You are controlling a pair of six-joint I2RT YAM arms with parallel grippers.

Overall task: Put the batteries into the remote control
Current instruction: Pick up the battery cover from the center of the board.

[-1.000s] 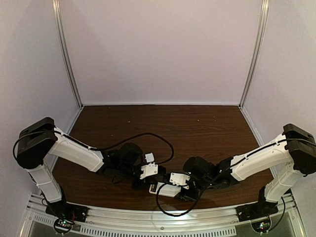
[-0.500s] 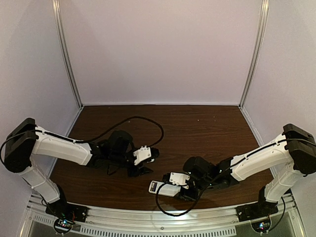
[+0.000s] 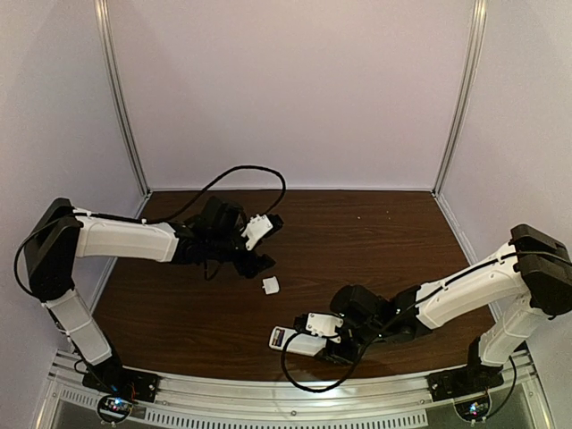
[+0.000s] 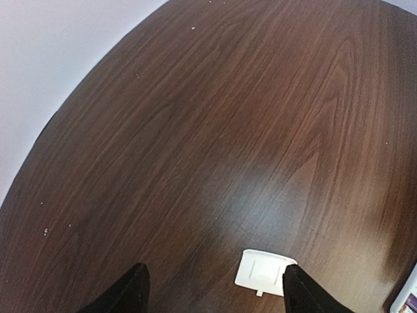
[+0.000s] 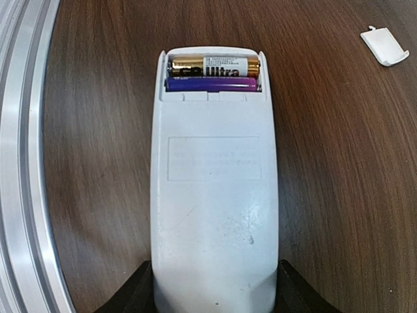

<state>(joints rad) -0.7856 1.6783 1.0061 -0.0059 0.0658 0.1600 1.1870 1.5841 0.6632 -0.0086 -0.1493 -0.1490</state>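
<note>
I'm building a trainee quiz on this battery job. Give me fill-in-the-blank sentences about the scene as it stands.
1. The remote lies with its ___ facing up.
2. It holds ___ batteries.
3. The cover lies on the ___, apart from the remote.
4. The left gripper is ___ and holds nothing.

Missing words: back; two; table; open.
</note>
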